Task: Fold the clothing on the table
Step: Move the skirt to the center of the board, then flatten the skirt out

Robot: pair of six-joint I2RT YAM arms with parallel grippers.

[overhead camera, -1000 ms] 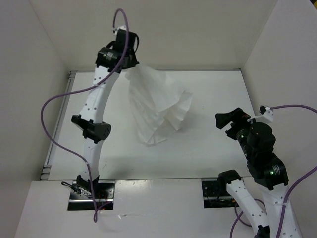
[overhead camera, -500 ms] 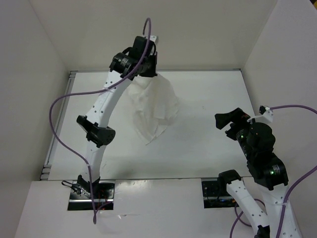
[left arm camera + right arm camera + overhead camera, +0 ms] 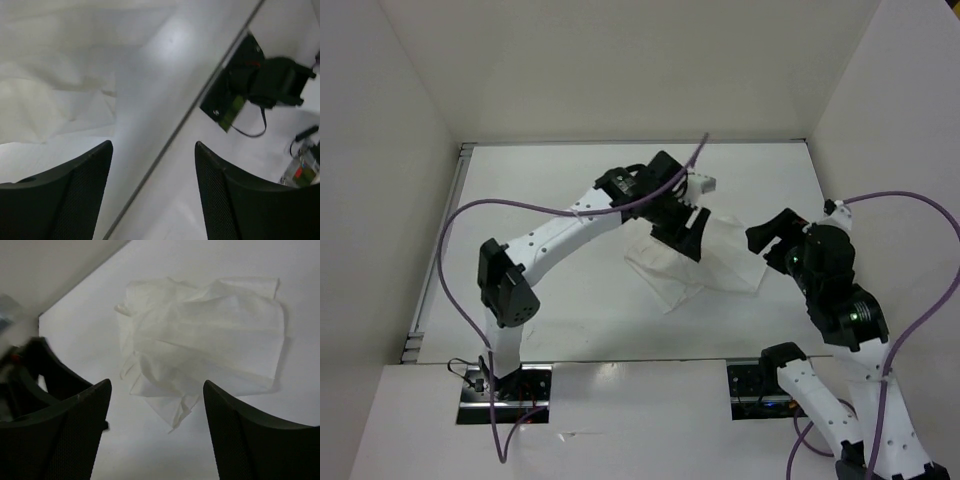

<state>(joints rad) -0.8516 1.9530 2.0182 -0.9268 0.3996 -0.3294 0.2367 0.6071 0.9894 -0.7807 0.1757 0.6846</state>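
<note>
Matte white table [image 3: 560,290] with thin metal edge, boxed by plain white walls [image 3: 620,70], clothing [image 3: 720,265] a rumpled white heap lying flat toward the table's right edge, left gripper [image 3: 152,144] spread and empty over it, right gripper [image 3: 156,385] spread, empty.

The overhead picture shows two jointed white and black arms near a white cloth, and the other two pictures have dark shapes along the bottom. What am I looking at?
Those are two robot arms, bolted side by side at the near edge of the table. The overhead picture comes from a fixed camera above and behind them. The other two come from a small camera on each wrist, and the dark shapes are that arm's own gripper fingers. On the table lies the clothing, a thin white garment, rumpled and partly doubled over. The left gripper is open with nothing between its fingers, and the garment is just beside it. The right gripper is open too, raised above the table and looking down on the garment. Neither one holds anything.
</note>
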